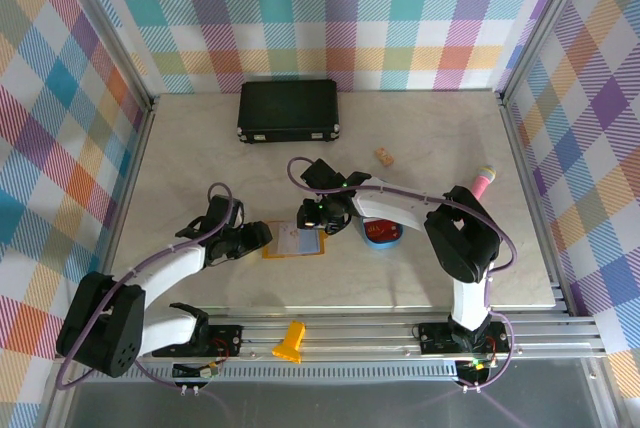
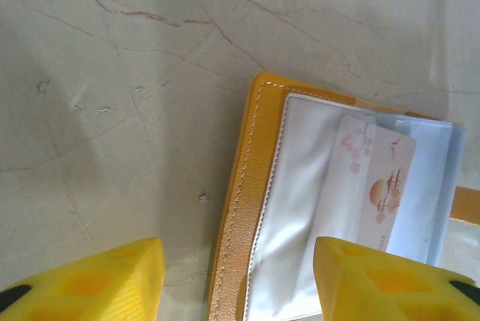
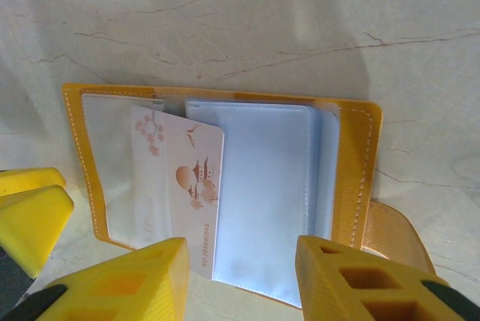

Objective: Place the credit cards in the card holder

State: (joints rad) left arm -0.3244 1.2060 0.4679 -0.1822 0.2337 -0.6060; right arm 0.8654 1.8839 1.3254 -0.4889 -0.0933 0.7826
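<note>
Right wrist view shows the card holder (image 3: pixel 352 163) lying open on the desk (image 3: pixel 225 21), a pale pink credit card (image 3: pixel 196 186) with a pagoda print aslant among its clear sleeves. The right hand (image 3: pixel 244 283) hangs released just above it, fingers apart and empty; the left hand (image 2: pixel 240 280) is likewise released at the holder's stitched edge, grasping nothing.

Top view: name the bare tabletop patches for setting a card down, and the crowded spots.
Bare: left of the black case; right of it, past the small tan piece; the near strip below the card holder. Crowded: the centre, left tool and right tool at the card holder, blue tray beside.
</note>
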